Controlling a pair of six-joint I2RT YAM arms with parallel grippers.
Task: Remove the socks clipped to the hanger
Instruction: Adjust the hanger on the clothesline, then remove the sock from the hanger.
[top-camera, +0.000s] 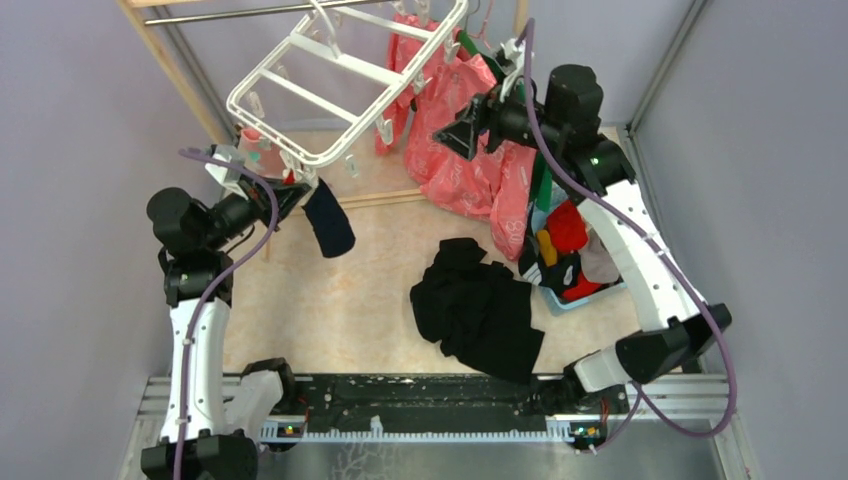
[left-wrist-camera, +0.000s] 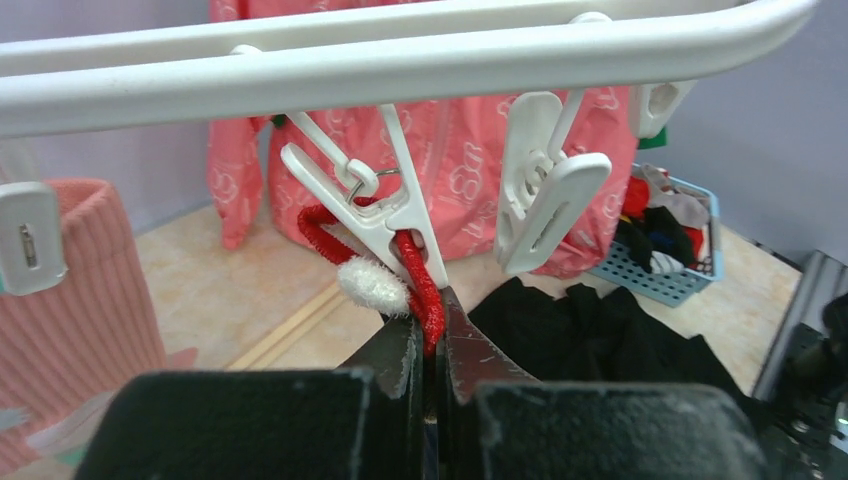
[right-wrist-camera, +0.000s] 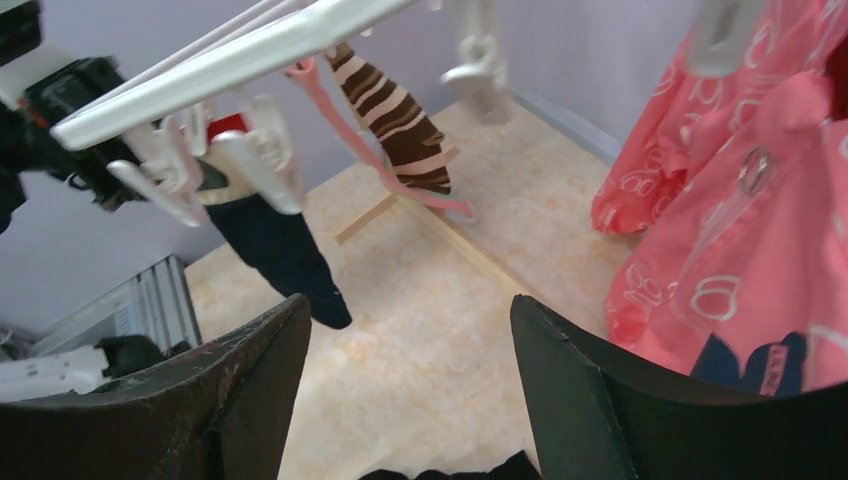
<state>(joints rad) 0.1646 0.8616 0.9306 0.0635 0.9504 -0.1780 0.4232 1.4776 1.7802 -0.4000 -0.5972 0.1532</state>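
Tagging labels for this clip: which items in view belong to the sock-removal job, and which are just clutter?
Job:
- hanger
- red sock, clamped in the shut left pincer
- navy sock
- striped sock
- pink sock

Lying about:
- pink printed shirt
- black cloth heap
- blue basket, possibly a drop spot

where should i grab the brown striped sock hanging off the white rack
Probably grip the brown striped sock on its free lower half, below the white rack, coming from the right gripper side, where it faces open space. It hangs loose and flat; a pink sock lies close alongside, so pinch only the stripes.
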